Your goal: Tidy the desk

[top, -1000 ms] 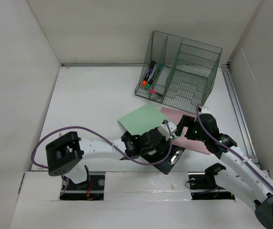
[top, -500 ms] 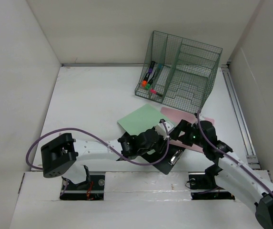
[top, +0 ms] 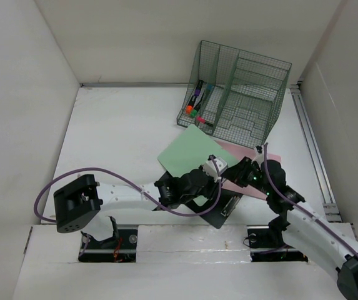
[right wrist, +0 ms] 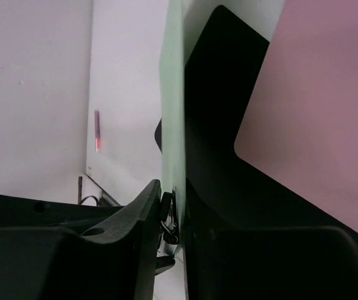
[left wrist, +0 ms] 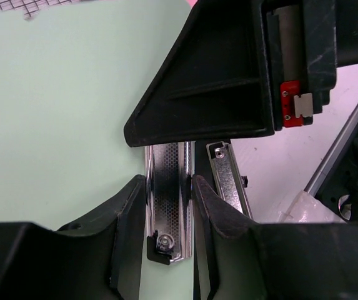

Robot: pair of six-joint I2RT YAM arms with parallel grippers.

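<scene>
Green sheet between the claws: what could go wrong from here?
The right gripper pinches the green sheet by its thin edge, so it may slip or crease. The left gripper squeezes the metal clip; if released, the clip could trap or tear the sheet. Both grippers sit close and might bump.

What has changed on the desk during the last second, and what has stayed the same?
The right gripper moved in toward the left gripper and closed on an edge of the green sheet. The sheet shifted, and its far edge now reaches closer to the wire organizer. The left gripper stayed shut on the metal clip. The organizer and the markers in it did not move.
</scene>
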